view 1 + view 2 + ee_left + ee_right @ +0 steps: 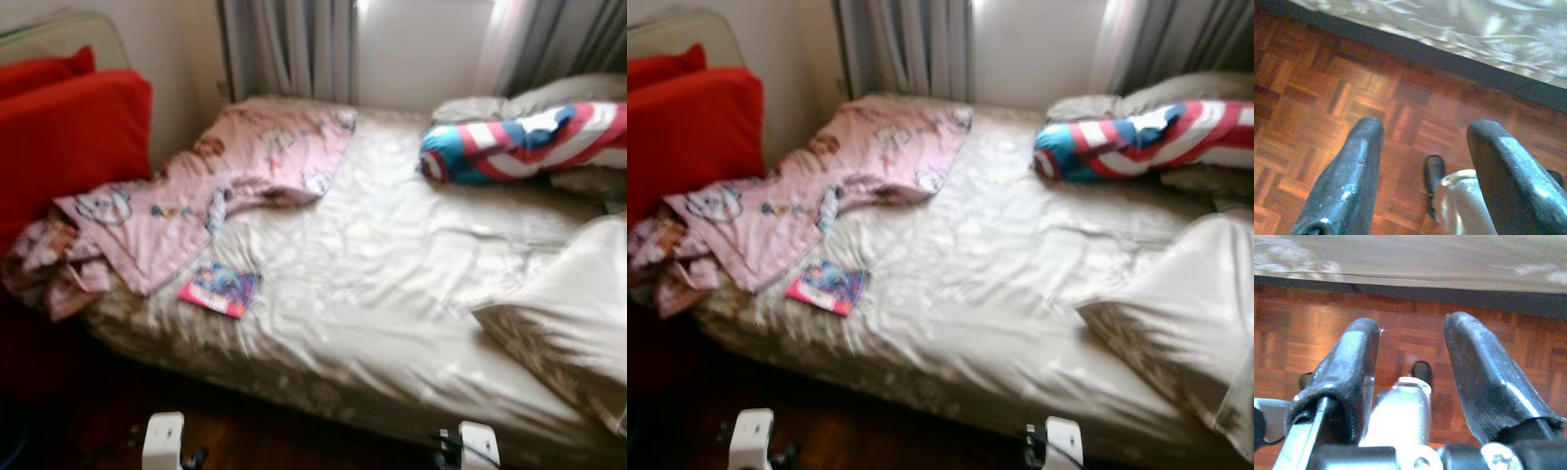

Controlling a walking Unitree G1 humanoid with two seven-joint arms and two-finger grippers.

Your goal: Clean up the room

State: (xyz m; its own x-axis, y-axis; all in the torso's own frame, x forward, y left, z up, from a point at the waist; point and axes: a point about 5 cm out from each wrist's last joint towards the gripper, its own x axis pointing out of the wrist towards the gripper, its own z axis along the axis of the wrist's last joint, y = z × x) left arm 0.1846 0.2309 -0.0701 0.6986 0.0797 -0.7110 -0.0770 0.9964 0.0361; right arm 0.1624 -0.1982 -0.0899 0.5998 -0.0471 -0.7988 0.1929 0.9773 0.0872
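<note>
A bed with a cream sheet (pixel 382 264) stands before me. A crumpled pink patterned blanket (pixel 225 181) lies over its left part and spills off the left edge. A small pink and blue book (pixel 219 290) rests on the sheet near the front left. A red, white and blue striped cushion (pixel 519 142) lies at the back right. My left gripper (pixel 1425 171) hangs open over the parquet floor (pixel 1317 98) beside the bed edge, holding nothing. My right gripper (pixel 1410 367) is likewise open above the floor, empty.
A large red cushion (pixel 69 137) leans at the left beside the bed. White pillows (pixel 568 313) lie at the right. Grey curtains (pixel 289 44) hang behind the bed. Dark wooden floor (pixel 245 436) runs along the bed's front.
</note>
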